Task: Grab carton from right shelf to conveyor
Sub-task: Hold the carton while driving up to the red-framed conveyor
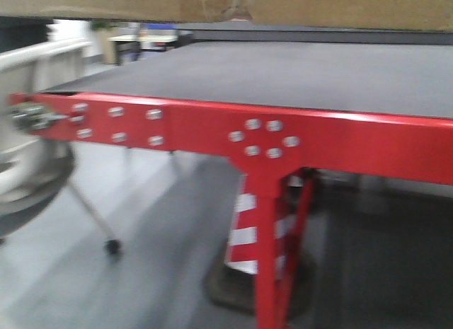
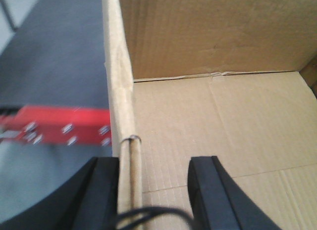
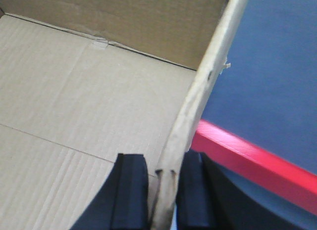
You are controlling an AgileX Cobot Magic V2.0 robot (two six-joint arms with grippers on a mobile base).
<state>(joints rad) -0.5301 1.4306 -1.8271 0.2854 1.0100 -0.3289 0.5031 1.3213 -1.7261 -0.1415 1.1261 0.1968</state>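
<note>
Right claw (image 3: 161, 163) pinches the right wall of the carton (image 3: 74, 91). Left claw (image 2: 154, 163) straddles the left wall, jaws spread wider than the board. Supported at both sides, the carton hangs level above the near edge of the conveyor (image 1: 283, 74), still being carried in.

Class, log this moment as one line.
carton above conveyor edge | left gripper jaws straddle wall, gap | right gripper jaws clamp wall

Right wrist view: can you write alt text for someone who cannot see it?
The right gripper clamps a side wall of the open brown carton, one black finger inside and one outside. Past the wall lies the conveyor, its dark belt bordered by a red edge.
</note>
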